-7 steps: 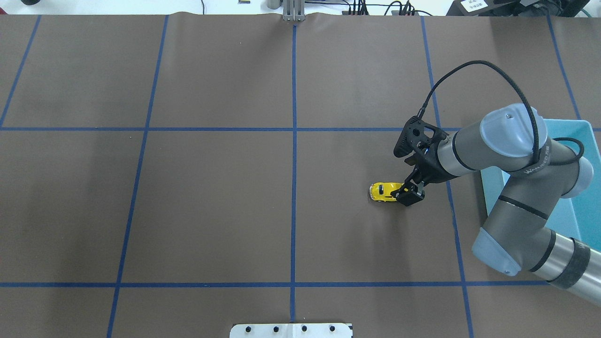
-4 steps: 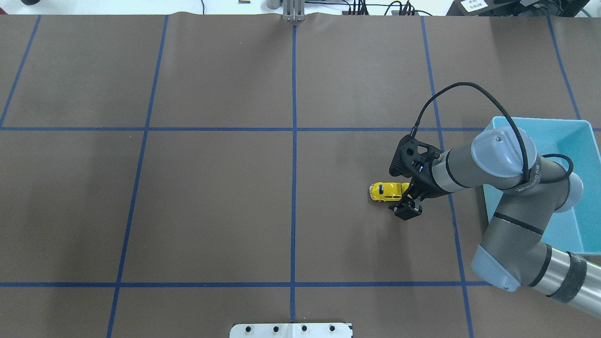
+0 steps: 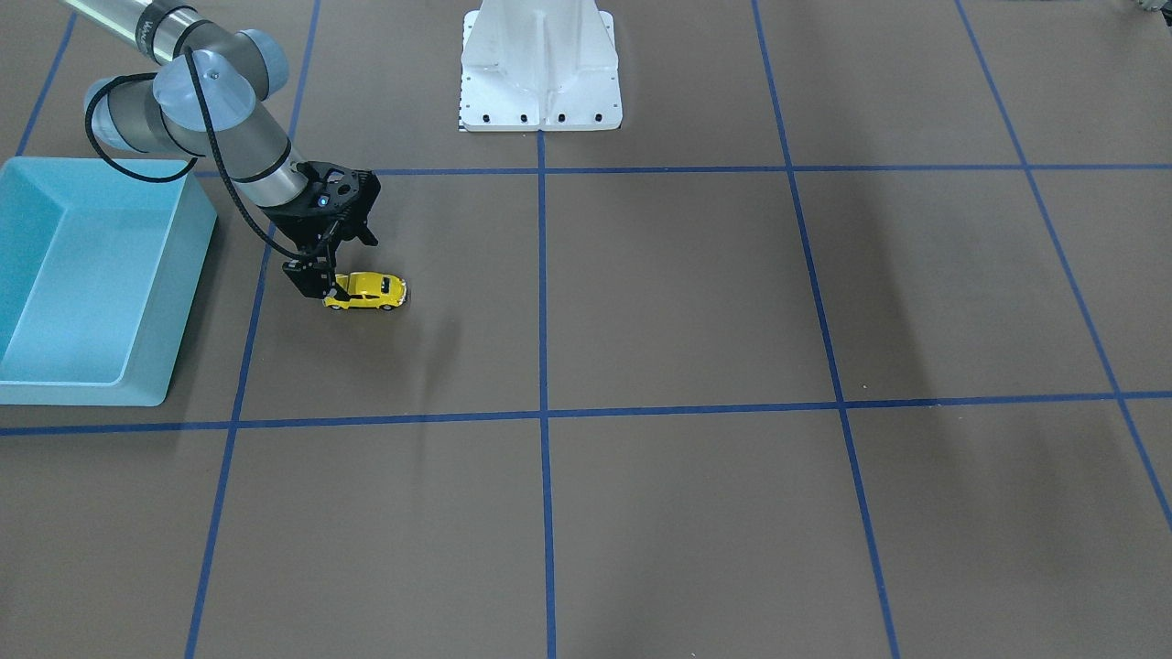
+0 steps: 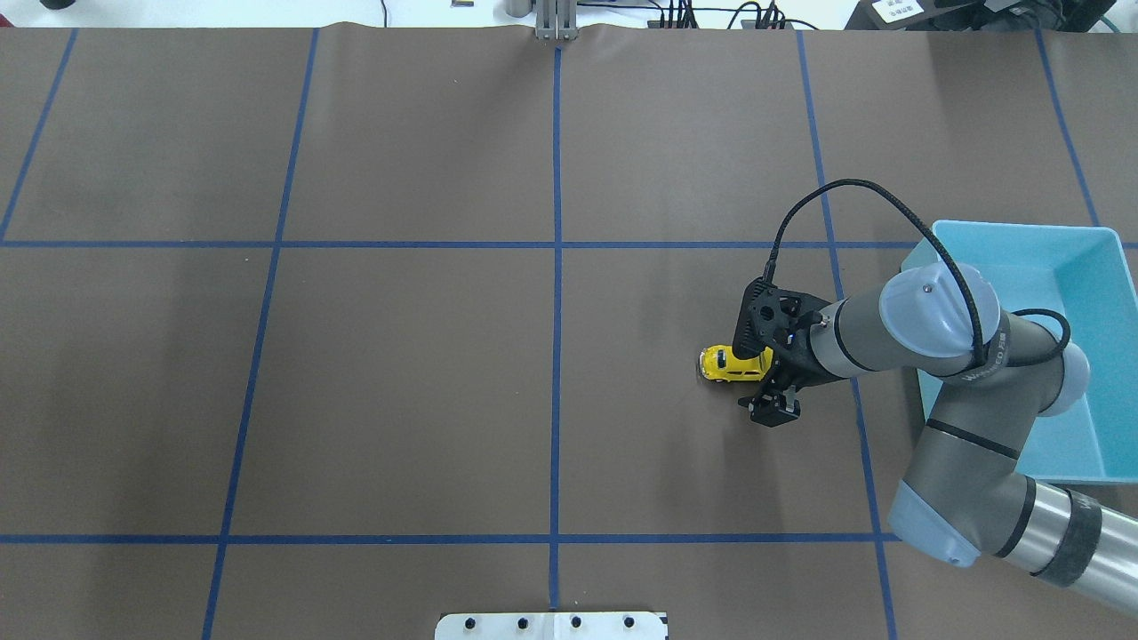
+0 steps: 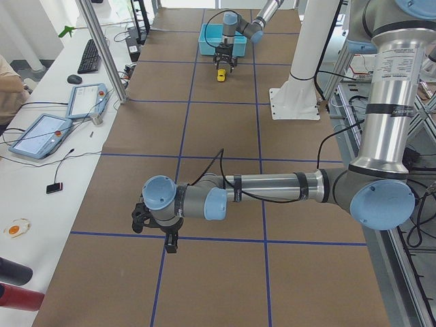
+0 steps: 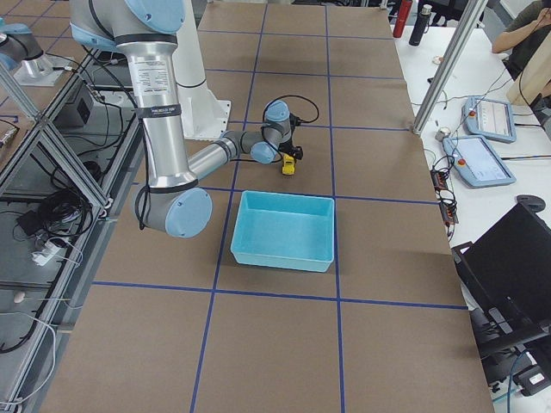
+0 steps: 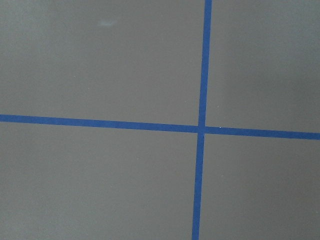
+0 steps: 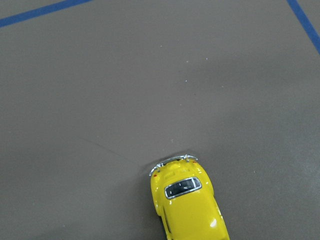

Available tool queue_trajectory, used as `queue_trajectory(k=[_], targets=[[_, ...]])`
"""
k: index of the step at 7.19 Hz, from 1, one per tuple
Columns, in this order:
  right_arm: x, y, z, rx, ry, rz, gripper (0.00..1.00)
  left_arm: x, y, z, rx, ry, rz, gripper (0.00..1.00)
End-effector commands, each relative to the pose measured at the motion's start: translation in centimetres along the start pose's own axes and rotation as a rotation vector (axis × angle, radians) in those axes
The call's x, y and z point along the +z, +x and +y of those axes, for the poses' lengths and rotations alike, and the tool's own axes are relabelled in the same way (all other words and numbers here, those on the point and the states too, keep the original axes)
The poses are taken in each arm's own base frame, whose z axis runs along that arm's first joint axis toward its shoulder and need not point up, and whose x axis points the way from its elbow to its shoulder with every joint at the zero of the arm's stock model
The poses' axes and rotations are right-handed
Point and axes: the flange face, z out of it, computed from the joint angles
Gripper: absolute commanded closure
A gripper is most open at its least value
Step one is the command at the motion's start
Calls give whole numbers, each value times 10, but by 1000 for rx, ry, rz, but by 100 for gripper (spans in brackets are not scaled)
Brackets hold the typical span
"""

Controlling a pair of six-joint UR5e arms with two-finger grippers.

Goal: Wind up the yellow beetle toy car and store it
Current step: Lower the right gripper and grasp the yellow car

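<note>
The yellow beetle toy car sat on its wheels on the brown table, a little way from the light blue bin and pointing lengthwise away from it. The right gripper hung over the end of the car nearest the bin. Its pincer looked wide. One finger showed clear of the car on the robot's side, and the other was hidden under the wrist. The wrist camera saw only the car's far end, with its silver bumper and dark window, and no fingers. The step in hand was probably taking hold of the car for winding. To do it well, the jaws should straddle the body evenly and close low on its flanks, since the glossy rounded shell would likely squirt out of a high or off-centre pinch. Light downward pressure would then keep the wheels rolling rather than skidding during a straight pull. The left gripper hovered over a crossing of blue tape lines well away, and its pincer was wide open. No writing showed on the car, and the lettering on the right arm's casing was too small to read.
</note>
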Motion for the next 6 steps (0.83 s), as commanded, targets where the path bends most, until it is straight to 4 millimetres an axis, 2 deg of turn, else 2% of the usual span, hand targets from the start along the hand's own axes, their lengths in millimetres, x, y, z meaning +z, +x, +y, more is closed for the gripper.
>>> queue_trajectory(k=[1,4,6], targets=[[-1,7,1,-43,-3,15,0,0,0,0,0,0,0,0],[-1,21,3,-31,-6,26,0,0,1,-1,1,1,0,0],[9,24,-9,-30,-5,26,0,0,0,0,0,0,0,0]])
